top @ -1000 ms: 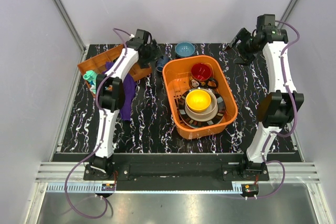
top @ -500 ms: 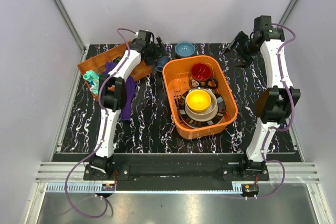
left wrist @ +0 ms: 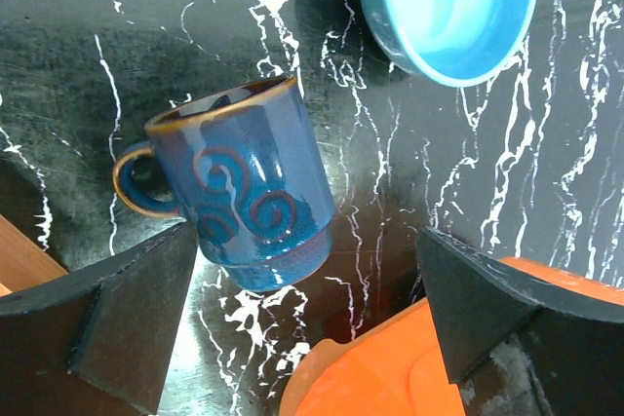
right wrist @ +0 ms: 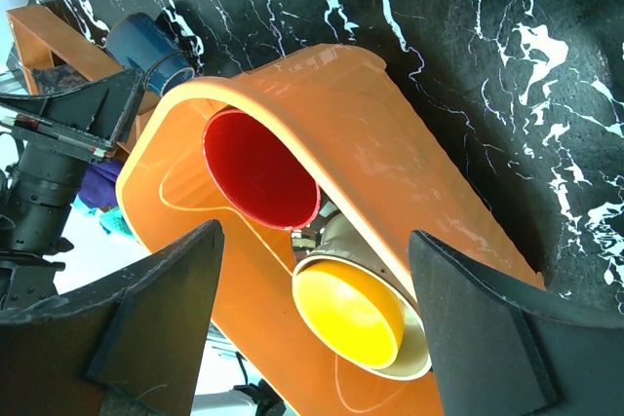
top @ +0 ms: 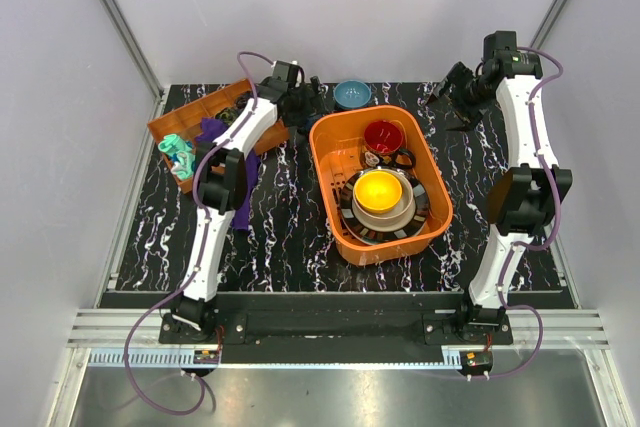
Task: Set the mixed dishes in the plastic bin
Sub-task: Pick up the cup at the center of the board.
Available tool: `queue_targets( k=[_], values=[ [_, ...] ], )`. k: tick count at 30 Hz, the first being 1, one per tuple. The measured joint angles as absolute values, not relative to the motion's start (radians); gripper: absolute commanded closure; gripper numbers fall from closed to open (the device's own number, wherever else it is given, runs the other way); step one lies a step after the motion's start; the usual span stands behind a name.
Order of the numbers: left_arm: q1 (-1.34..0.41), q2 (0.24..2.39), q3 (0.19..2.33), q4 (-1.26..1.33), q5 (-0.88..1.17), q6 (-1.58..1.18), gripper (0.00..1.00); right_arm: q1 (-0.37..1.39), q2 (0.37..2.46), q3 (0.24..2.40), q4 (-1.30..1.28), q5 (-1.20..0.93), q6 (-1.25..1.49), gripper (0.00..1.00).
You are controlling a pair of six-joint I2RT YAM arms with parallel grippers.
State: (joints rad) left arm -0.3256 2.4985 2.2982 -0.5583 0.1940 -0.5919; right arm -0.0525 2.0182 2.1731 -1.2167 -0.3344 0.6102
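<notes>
The left fingers [left wrist: 127,319] are wide apart and empty, above the mug [left wrist: 244,202], which lies on its side on the tabletop [left wrist: 487,163] just left of the bin [left wrist: 390,387] (bowl [left wrist: 448,7] beyond). Descend squarely and grip the body, not the handle. The right fingers [right wrist: 146,309] are apart, idle.

We can find no words, numbers or signs to read anywhere, and the blue mug [left wrist: 244,187] shows only painted red swirls, which are not letters.
</notes>
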Motion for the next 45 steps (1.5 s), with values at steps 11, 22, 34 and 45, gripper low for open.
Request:
queue_targets(
  k=[11,22,34,45],
  values=[
    [-0.323,2.503,2.268,-0.577,0.128,-0.579,0.04,-0.052,2.018,2.172,-1.218,-0.342,0.61,0.14],
    [-0.315,2.506,2.264,-0.582,0.094,-0.608,0.05,-0.052,2.017,2.156,-1.221,-0.342,0.609,0.14],
    [-0.315,2.509,2.264,-0.556,0.103,-0.656,0.07,-0.052,2.016,2.152,-1.221,-0.344,0.609,0.14],
    [-0.315,2.509,2.264,-0.521,0.106,-0.691,0.12,-0.052,2.015,2.138,-1.225,-0.352,0.608,0.14]
  ],
)
